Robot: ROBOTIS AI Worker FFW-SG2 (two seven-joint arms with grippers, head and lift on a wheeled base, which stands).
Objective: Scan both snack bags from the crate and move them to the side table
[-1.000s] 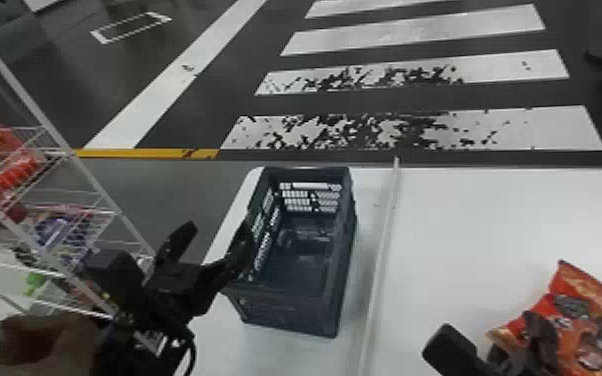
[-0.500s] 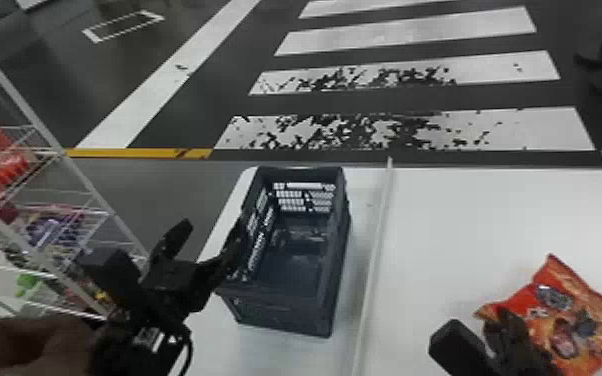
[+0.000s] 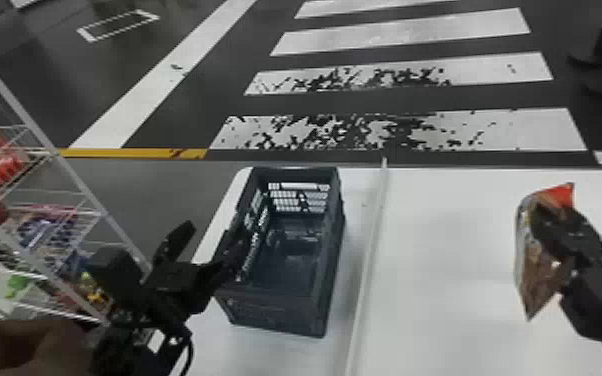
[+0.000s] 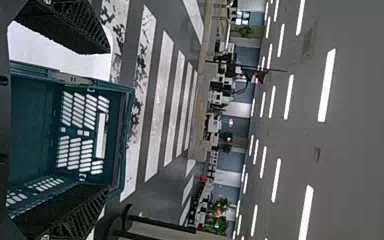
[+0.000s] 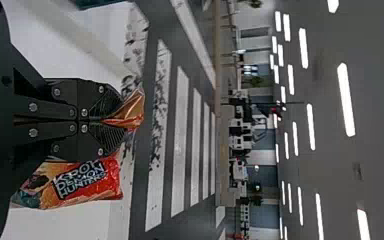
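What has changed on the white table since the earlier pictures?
The right gripper has closed its jaws on the shiny red-orange plastic snack bag that lay on the table and raised it upright. The dark plastic crate and left gripper, jaws open, stayed put.

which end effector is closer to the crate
Left. The left end effector is beside the crate, on its left; the right end effector is well to its right, gripping a snack bag.

Ceiling strips (image 4: 326,85) glow bright white; the ceiling (image 4: 370,125) between is dim
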